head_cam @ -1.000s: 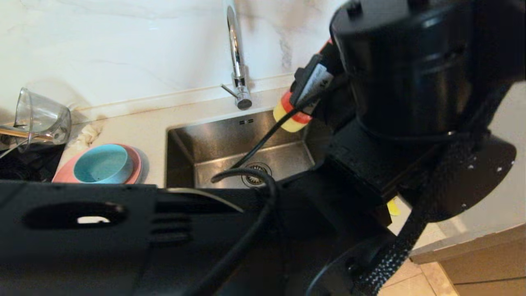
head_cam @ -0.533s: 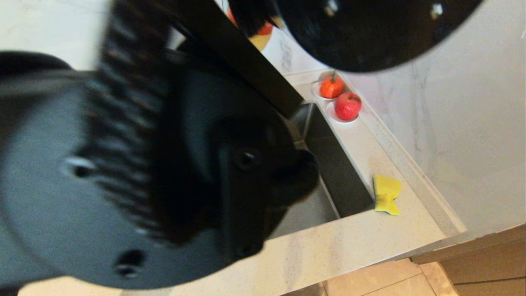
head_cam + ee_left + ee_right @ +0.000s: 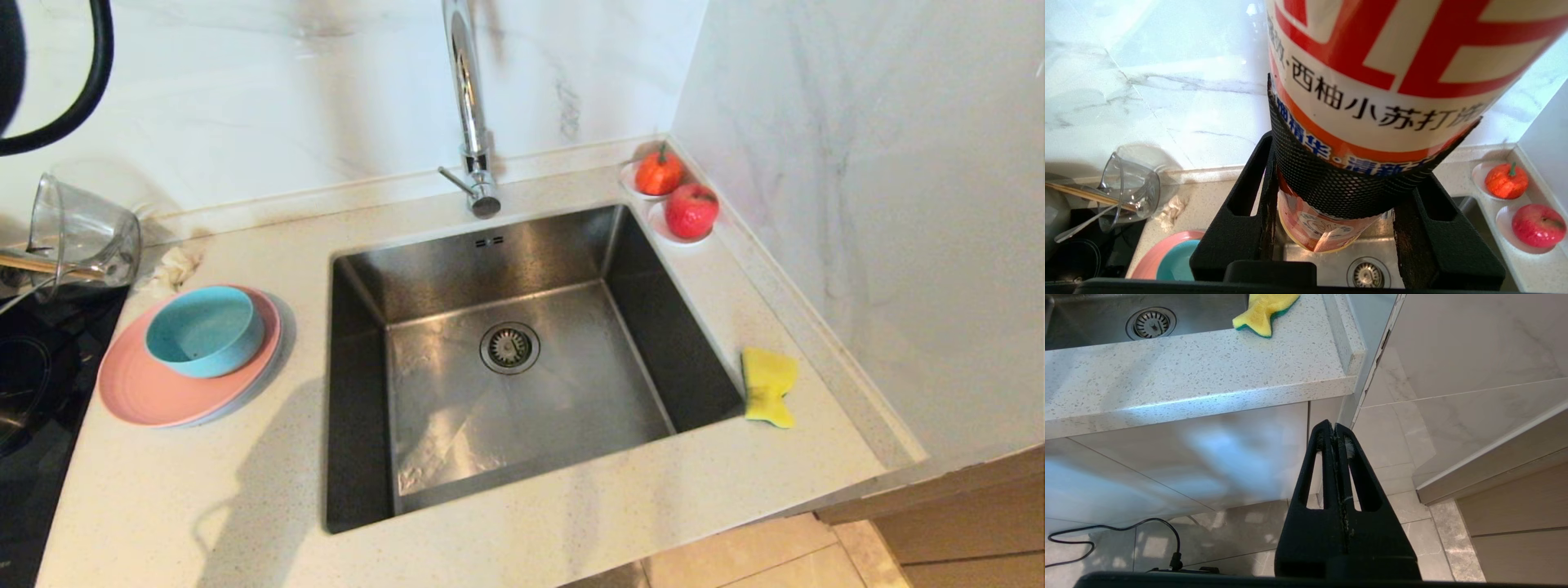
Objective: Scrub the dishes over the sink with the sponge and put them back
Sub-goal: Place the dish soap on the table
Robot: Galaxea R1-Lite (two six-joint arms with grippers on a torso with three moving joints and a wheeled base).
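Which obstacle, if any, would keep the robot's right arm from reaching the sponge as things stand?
Probably none. The sponge lies uncovered on the counter at the sink's right edge. The right gripper hangs in front of the counter, above its level, shut and empty, so it must open first.

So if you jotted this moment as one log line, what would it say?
left gripper: holding detergent bottle above sink | right gripper: shut, parked in front of counter | sponge: on counter | dishes: stacked, untouched
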